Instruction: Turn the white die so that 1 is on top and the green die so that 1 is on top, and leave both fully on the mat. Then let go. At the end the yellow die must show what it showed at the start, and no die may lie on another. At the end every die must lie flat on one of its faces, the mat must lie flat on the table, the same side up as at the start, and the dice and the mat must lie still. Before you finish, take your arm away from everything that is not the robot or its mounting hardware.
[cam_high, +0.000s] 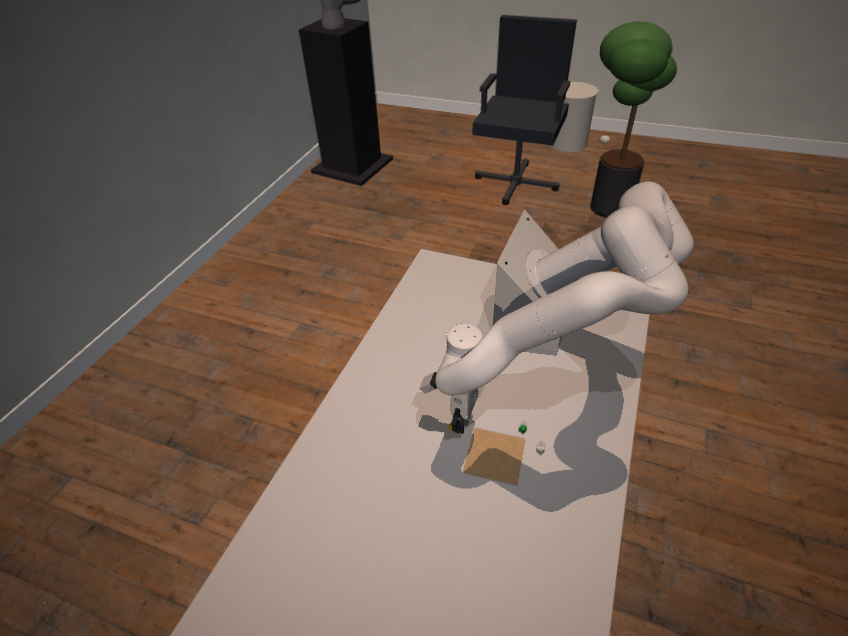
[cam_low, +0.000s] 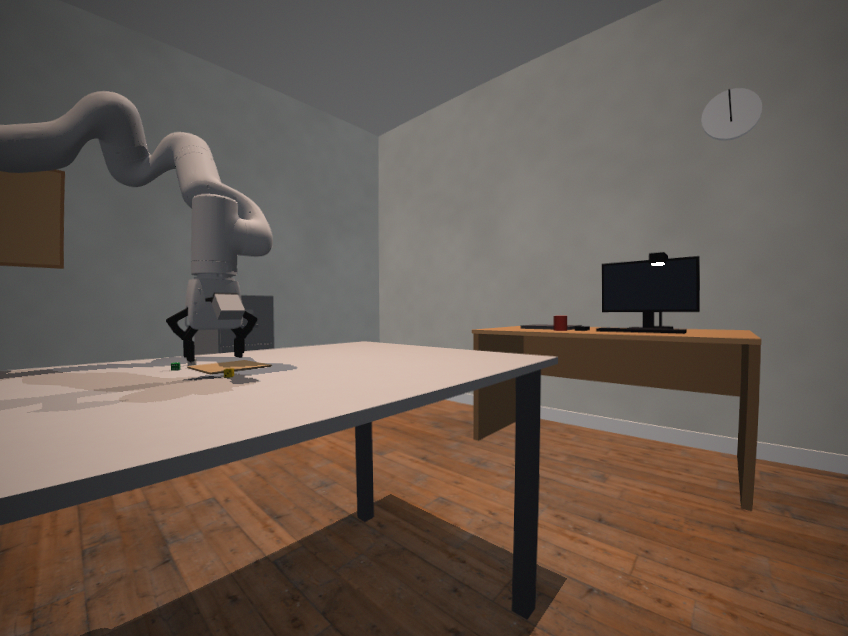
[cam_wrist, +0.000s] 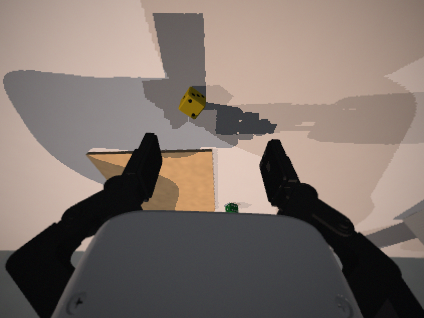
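Observation:
The brown mat (cam_high: 494, 455) lies flat on the white table. The green die (cam_high: 522, 428) sits on the table just off the mat's far edge. The white die (cam_high: 540, 447) sits on the table just off the mat's right edge. The yellow die (cam_wrist: 192, 103) lies on the table off the mat's left corner, and also shows in the exterior view (cam_low: 228, 373). My gripper (cam_wrist: 212, 149) is open and empty. It points down, low over the mat's corner (cam_wrist: 165, 180), short of the yellow die. The green die (cam_wrist: 231, 207) peeks out behind the gripper body. The white die is hidden in the wrist view.
The arm's base plate (cam_high: 524, 273) stands at the table's far end. The arm reaches across above the table. The table's right edge is well off to the right of the white die.

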